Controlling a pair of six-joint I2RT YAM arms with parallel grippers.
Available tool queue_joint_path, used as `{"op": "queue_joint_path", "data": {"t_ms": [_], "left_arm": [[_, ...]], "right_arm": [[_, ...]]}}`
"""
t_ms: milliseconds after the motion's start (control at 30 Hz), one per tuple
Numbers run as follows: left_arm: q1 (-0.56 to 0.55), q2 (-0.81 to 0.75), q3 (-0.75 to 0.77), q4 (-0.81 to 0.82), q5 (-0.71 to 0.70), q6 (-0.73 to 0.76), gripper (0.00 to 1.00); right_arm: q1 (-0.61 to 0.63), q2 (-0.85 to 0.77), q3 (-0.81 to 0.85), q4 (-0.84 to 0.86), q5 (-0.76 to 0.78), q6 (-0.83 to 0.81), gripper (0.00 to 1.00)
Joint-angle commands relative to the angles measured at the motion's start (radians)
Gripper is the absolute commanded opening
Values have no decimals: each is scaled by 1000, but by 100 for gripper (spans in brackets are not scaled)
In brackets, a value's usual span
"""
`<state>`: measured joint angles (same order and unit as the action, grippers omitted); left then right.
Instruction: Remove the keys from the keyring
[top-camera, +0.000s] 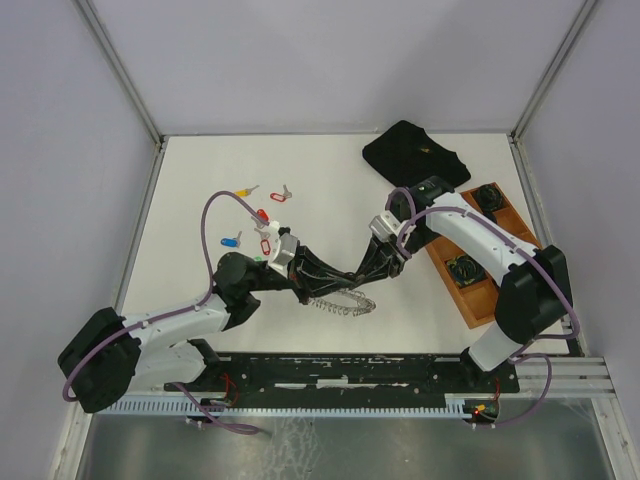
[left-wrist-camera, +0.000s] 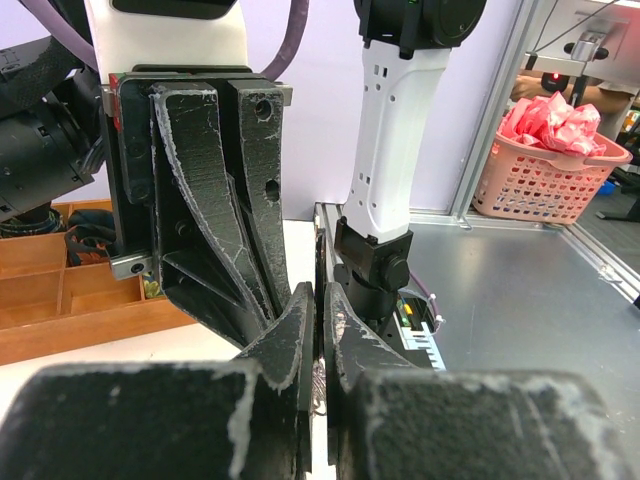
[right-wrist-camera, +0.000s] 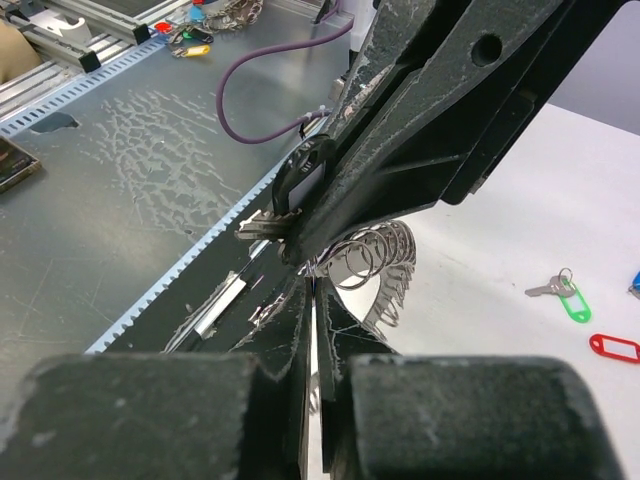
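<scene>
From above, both my arms bend inward and meet over the keyring (top-camera: 341, 304), near the worktop's (top-camera: 200, 170) front edge. The loose keys (top-camera: 262, 215) lie well apart, toward the far left.

Left wrist: my left pincer (left-wrist-camera: 318, 310) is clenched on the black key.

Right wrist: my right pincer (right-wrist-camera: 314, 310) is clenched too, on the ring's wire.

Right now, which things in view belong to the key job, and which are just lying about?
Job:
- keyring
- black key
- yellow key
- red key
- blue key
- green key

Lying about:
- wooden tray
- black cloth
- pink basket
</scene>
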<state>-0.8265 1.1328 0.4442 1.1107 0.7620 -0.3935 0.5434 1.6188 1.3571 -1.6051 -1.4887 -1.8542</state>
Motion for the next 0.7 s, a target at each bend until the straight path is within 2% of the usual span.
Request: {"op": "queue_joint_path", "data": {"t_ms": [0, 133, 300, 467, 667], "left_arm": [[-3, -10, 35, 74, -13, -25, 3], [-3, -11, 39, 73, -15, -24, 3], [-4, -8, 42, 74, -18, -22, 3], [-3, -7, 43, 75, -19, -22, 3], [-3, -5, 42, 75, -21, -19, 3]], "right_arm": [[6, -5, 40, -156, -63, 11, 6], [6, -7, 36, -157, -65, 16, 17], [14, -3, 33, -158, -65, 15, 19], [21, 3, 33, -157, -64, 15, 18], [24, 4, 37, -157, -65, 23, 11]]}}
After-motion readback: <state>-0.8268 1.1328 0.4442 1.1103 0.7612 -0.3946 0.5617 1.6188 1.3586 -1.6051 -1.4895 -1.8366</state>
